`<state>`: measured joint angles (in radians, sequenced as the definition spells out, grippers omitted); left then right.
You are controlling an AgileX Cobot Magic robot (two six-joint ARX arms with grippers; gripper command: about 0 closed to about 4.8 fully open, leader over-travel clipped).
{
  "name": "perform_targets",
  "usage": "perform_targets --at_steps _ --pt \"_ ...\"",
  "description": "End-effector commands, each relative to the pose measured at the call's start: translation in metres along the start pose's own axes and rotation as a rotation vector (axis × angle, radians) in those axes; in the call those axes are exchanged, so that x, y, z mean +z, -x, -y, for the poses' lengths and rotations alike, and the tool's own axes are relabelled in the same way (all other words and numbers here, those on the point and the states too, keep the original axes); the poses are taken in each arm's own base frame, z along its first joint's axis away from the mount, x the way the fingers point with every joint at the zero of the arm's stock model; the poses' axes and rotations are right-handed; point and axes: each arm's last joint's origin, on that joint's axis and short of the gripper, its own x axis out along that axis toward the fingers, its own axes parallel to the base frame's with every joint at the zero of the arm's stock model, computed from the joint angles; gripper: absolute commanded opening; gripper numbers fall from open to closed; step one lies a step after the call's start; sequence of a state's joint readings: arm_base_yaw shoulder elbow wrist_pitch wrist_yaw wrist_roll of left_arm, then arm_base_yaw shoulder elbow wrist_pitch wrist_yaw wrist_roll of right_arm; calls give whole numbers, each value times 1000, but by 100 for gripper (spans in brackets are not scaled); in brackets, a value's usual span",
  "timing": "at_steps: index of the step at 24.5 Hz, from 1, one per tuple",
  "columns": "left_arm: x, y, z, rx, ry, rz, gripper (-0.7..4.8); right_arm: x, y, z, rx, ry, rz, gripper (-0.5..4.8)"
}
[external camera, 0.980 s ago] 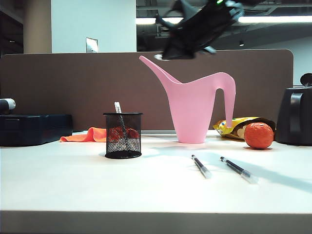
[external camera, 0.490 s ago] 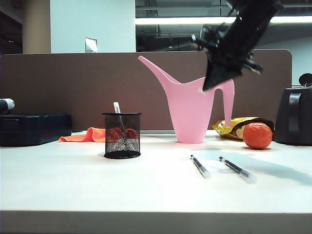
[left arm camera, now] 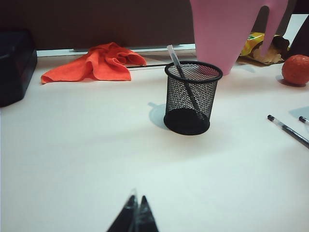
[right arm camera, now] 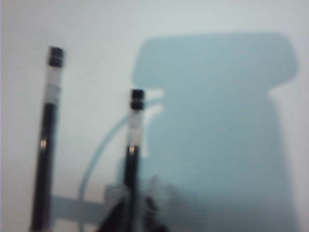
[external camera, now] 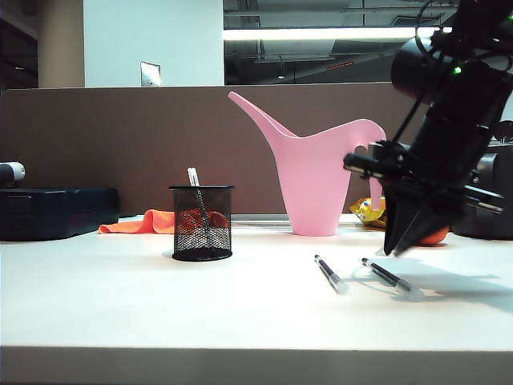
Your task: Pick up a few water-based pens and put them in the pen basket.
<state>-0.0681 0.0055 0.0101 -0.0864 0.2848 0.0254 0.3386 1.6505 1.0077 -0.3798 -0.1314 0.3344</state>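
Far left of your table (external camera: 120,305): a black box-shaped case (external camera: 56,211), hard and matte, with a crumpled orange cloth (external camera: 144,222) beside it. Next, the pen basket (external camera: 202,222), a black wire-mesh cylinder with solid rim and base; one water-based pen (external camera: 195,196) leans inside, pale end up. Behind centre stands a smooth pink plastic watering can (external camera: 313,172) with a long tapering spout.

Your left gripper (left arm camera: 135,218) shows only in its wrist view, low over bare table in front of the basket, its fingertips pressed together.

Right of centre, two more slim pens lie flat on the white surface, well apart from the basket: the nearer pen (external camera: 330,273) and the right-hand pen (external camera: 390,279), black barrels with clear ends. Your right gripper (external camera: 403,247) has dropped from high above the can a second ago to just over the right-hand pen, pointing down, fingers slightly spread, holding nothing. A yellow snack bag (external camera: 370,210) sits behind it.

No legible writing.
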Motion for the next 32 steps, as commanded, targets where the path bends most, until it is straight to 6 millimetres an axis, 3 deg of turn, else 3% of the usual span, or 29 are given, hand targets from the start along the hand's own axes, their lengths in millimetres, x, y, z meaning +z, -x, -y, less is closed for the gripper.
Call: perform_targets --at_steps 1,21,32 --pt "2 0 0 1 -5 14 -3 6 3 -2 -10 5 55 124" --pt "2 0 0 1 -5 14 -3 4 1 -11 -12 31 68 126" --pt "2 0 0 1 -5 14 -3 -3 -23 -14 -61 45 34 125"
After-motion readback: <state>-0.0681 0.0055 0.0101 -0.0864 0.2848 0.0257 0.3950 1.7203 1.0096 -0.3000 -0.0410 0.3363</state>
